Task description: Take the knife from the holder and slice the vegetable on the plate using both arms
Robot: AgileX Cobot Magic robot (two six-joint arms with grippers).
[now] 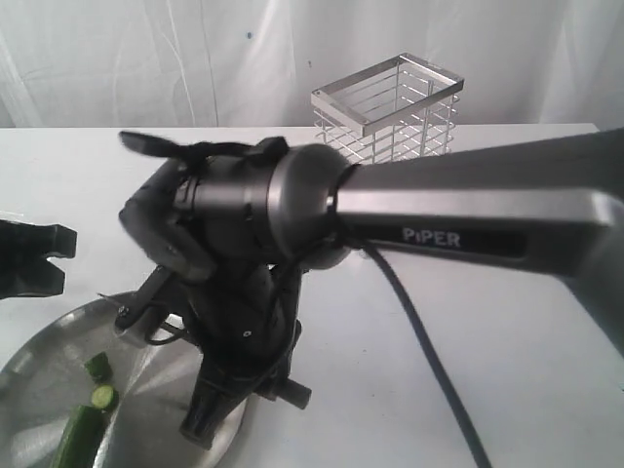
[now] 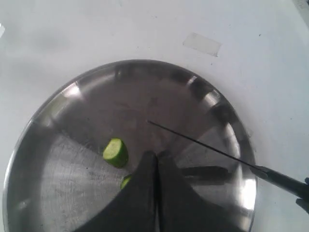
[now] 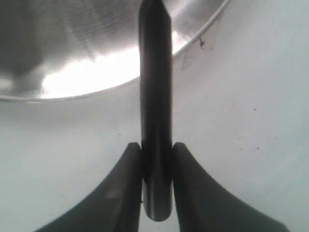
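Knife (image 3: 155, 96) first: I judge it slim, stiff and light, with a smooth black handle that could twist in a pinch once the blade meets resistance. The handle is the only place to hold it, well back from the edge. My right hand (image 3: 155, 147) has exactly that grip, with both fingers clamped on the handle's flanks and the rounded butt sitting back between them. The blade reaches out over the plate (image 2: 145, 87), its tip above the middle. I cannot tell whether it touches the steel.

The vegetable (image 1: 80, 434) looks long, glossy and round-sided, so it will likely roll or skid on that shiny plate. One cut piece (image 2: 116, 152) lies just beside the left hand (image 2: 157, 157). That hand is clenched, fingers pressed together with nothing visible between them, and it hangs over the plate apart from the blade. The holder (image 1: 390, 107) stands well apart at the back of the desk (image 1: 546, 390).
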